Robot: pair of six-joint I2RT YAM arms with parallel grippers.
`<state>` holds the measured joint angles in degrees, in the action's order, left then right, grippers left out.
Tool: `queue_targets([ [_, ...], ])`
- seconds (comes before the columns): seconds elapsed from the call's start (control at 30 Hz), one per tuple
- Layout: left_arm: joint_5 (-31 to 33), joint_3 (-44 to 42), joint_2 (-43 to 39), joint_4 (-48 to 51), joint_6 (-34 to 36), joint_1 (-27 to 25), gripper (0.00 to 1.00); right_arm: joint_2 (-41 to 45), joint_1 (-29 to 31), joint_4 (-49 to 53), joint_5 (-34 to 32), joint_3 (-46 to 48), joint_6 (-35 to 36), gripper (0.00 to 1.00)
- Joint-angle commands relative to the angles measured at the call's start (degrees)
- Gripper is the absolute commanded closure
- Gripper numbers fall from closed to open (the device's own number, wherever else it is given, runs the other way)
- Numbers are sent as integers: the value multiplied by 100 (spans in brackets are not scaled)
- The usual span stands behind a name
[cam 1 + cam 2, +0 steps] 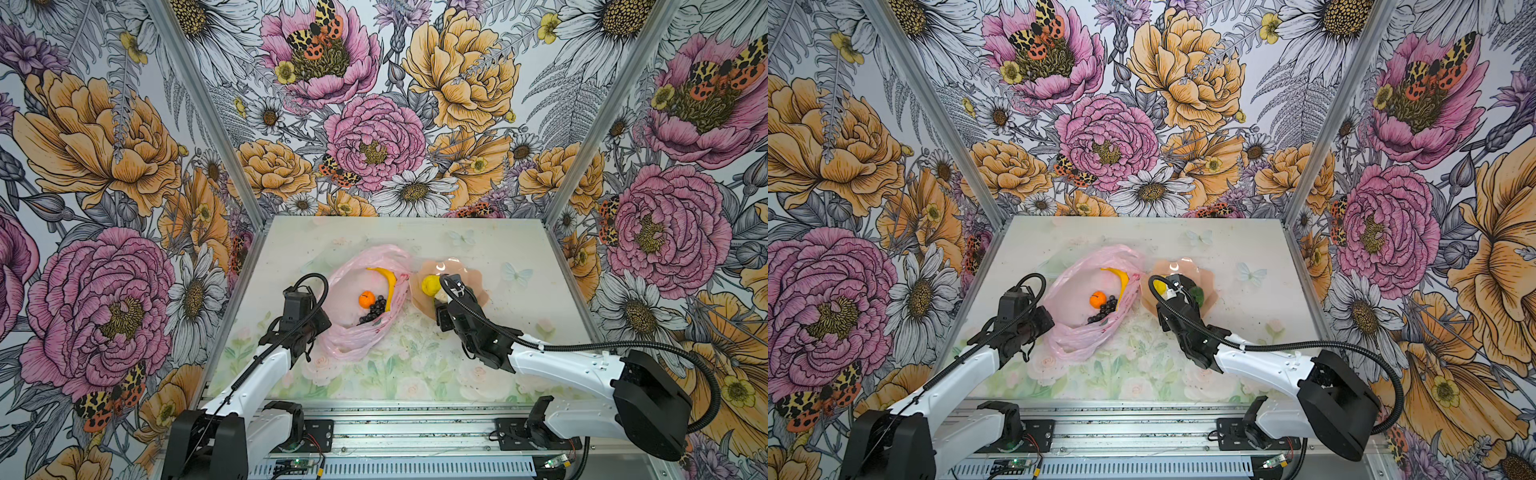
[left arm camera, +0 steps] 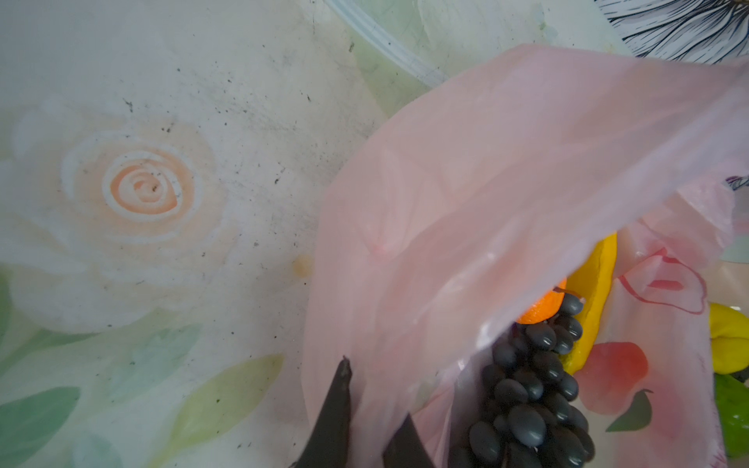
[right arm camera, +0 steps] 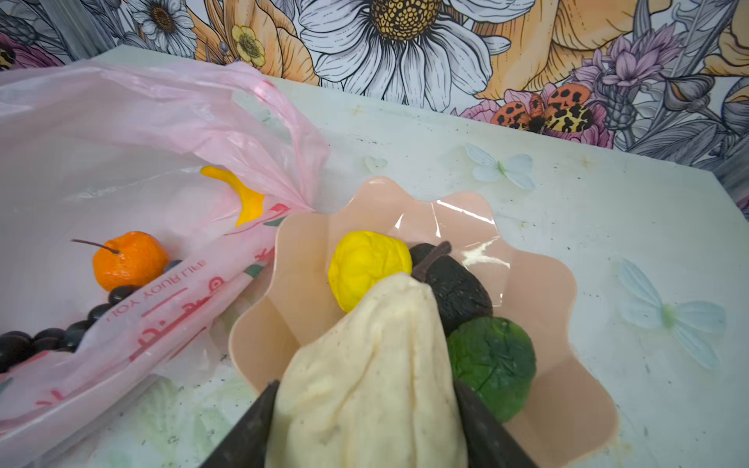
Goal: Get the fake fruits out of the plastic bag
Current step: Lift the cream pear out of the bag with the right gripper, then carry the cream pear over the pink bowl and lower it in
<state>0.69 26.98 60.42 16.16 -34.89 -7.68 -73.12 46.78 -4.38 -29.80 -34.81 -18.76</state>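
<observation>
The pink plastic bag (image 1: 353, 340) (image 3: 121, 121) lies open on the table. Inside it are a banana (image 1: 388, 282), an orange (image 1: 366, 299) and a dark grape bunch (image 1: 374, 311) (image 2: 527, 397). My left gripper (image 2: 371, 421) is shut on the bag's near-left edge, with pink film pinched between its fingers. My right gripper (image 3: 364, 425) is part open around the cream lumpy piece (image 3: 364, 364), holding it over the peach bowl (image 3: 567, 283). In the bowl lie a lemon (image 3: 367, 267), a dark avocado (image 3: 458, 287) and a lime (image 3: 490, 356).
The bowl (image 1: 478, 286) sits just right of the bag, its rim touching the bag's handle side. Flowered walls close in the table at the back and both sides. A metal rail (image 1: 415, 428) with the arm bases runs along the front.
</observation>
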Motion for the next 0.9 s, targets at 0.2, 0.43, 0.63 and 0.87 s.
queue_targets([
  [0.2,160,-40,-48,-157,123,52,86,-235,-103,-930,-563,434,-196,36],
  [0.43,160,-26,-22,-157,121,46,86,-345,-106,-1304,-648,658,-311,36],
  [0.63,168,-25,-39,-131,124,56,86,-446,-108,-1340,-726,717,-422,36],
  [0.87,148,-35,-66,-130,132,66,86,-571,-100,-1533,-954,764,-469,35],
])
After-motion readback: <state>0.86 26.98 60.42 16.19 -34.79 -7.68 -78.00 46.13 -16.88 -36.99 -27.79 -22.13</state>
